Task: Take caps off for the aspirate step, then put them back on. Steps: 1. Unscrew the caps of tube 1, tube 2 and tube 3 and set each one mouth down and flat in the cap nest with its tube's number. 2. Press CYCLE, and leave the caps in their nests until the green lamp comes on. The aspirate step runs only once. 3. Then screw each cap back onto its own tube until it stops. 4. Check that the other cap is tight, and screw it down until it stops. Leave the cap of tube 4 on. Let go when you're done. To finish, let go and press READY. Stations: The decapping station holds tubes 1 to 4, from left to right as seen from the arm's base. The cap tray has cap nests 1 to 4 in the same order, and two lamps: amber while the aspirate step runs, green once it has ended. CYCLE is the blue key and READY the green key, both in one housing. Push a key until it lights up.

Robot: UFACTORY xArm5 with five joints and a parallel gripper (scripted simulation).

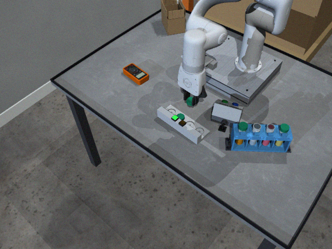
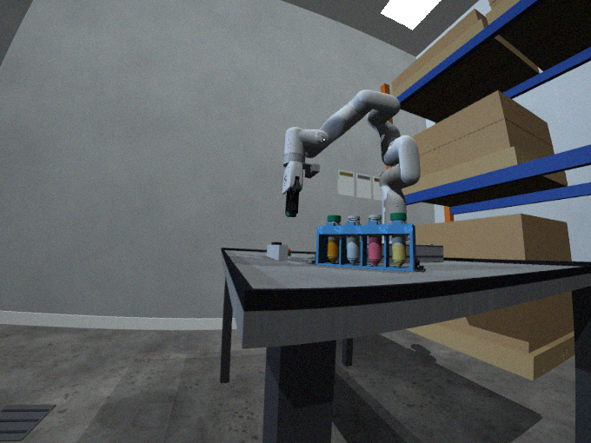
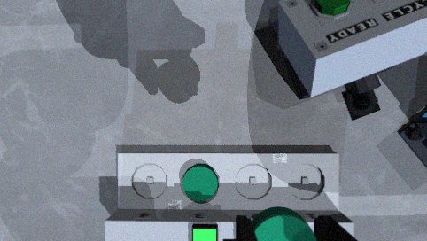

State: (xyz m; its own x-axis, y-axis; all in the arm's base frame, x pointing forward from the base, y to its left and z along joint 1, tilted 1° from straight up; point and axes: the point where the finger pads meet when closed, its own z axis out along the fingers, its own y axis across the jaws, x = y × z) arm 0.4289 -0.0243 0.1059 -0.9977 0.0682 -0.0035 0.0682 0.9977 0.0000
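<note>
My gripper (image 1: 191,100) is shut on a green cap (image 3: 283,224) and holds it well above the white cap tray (image 1: 182,123); it also shows in the exterior view (image 2: 291,209). A second green cap (image 3: 200,182) sits in the tray's second nest from the left in the wrist view. The other three nests are empty. The tray's green lamp (image 1: 175,117) is lit. In the blue tube rack (image 1: 260,138) the two end tubes wear green caps (image 1: 242,126) (image 1: 284,127). The two middle tubes (image 1: 257,126) (image 1: 270,126) are open.
The key housing (image 1: 227,110) with the green READY key (image 3: 329,5) and the blue key (image 1: 235,104) stands between tray and arm base. An orange multimeter (image 1: 135,73) lies at the left. A cardboard box (image 1: 173,15) stands at the far edge.
</note>
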